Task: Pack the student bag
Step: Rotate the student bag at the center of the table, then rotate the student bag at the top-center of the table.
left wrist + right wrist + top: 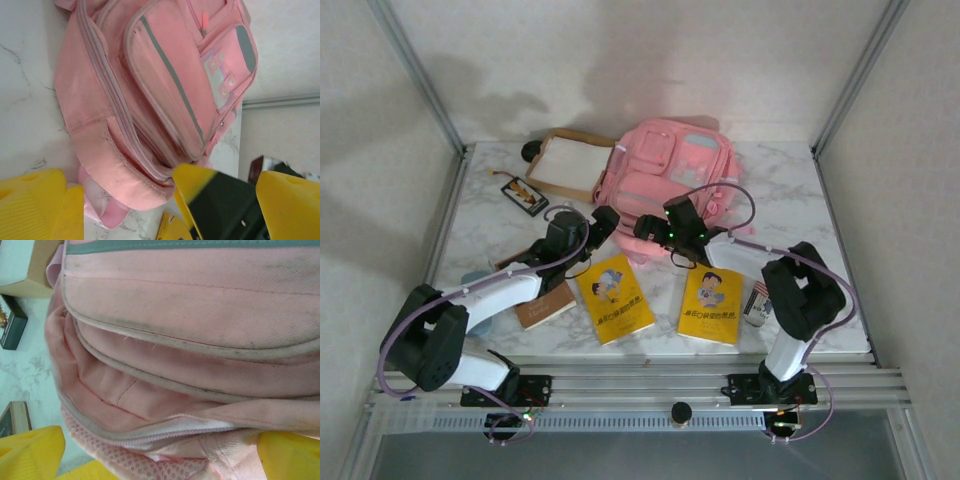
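At the desk's (790, 200) far centre lies the bag (670, 175), pockets up, with the tray (565, 165) just beside it on the left. The left gripper (605, 225) and right gripper (650, 228) are both spread and hold nothing, close together at the bag's near edge.

Risks, as judged:
- The grippers are crowded and could knock each other if both reach in.
- The fabric is soft. A pinch may catch one layer, the mesh (115, 455) or a strap, and the mouth would fold shut.
- The bag may slide on the smooth desk when tugged.

Views:
- Right wrist: a gap (110, 385) between the zip edges, which looks like the open mouth. The top view cannot resolve it.
- Left wrist: the right gripper's finger (195, 182) sits just beside the bag's corner.
- Top: the left book (613, 297) and right book (711, 305) lie unpacked near the arms.
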